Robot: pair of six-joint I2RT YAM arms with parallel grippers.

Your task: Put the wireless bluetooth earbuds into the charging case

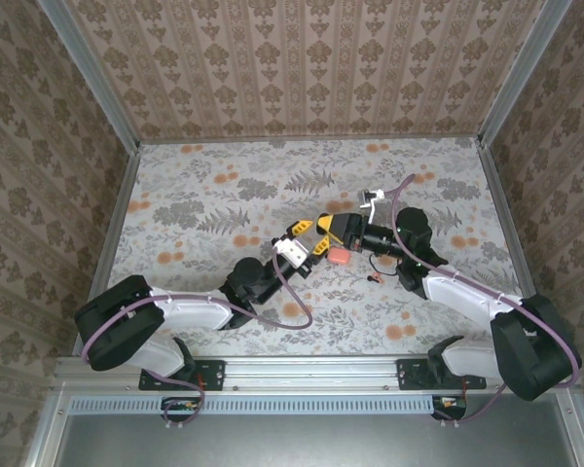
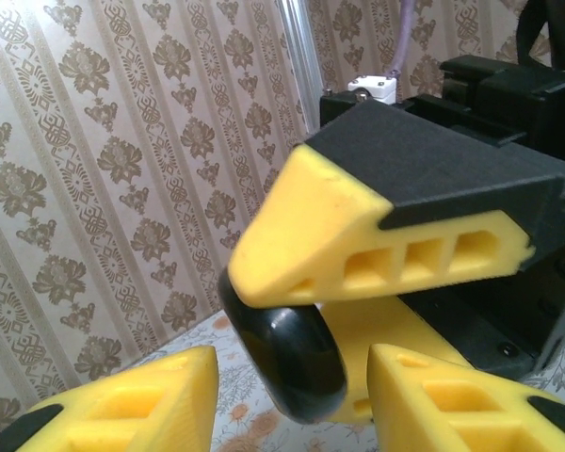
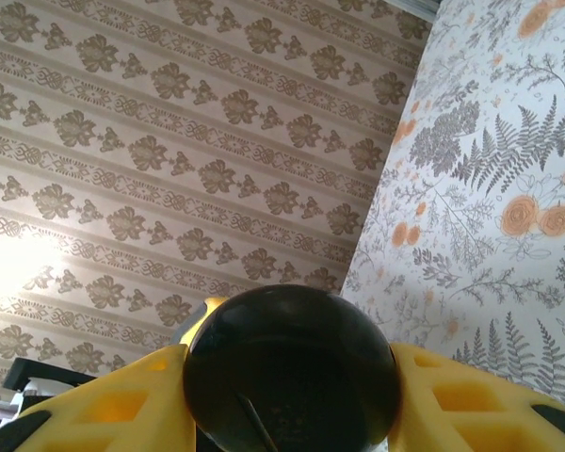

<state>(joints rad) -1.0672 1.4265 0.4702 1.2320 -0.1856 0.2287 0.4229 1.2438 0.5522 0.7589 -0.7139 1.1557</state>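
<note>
My right gripper is shut on a flat black round disc, one yellow finger on each side of it. My left gripper is open, its fingers either side of the same disc with a gap on both sides. One yellow right finger presses on the disc's top edge. In the top view the two grippers meet tip to tip above mid-table. The pink charging case lies on the cloth just below them. A tiny reddish earbud lies to its right.
The flowered tablecloth is walled by patterned panels at the back and both sides. A purple cable loops off the right arm above the case area. Open cloth stretches to the left and far side.
</note>
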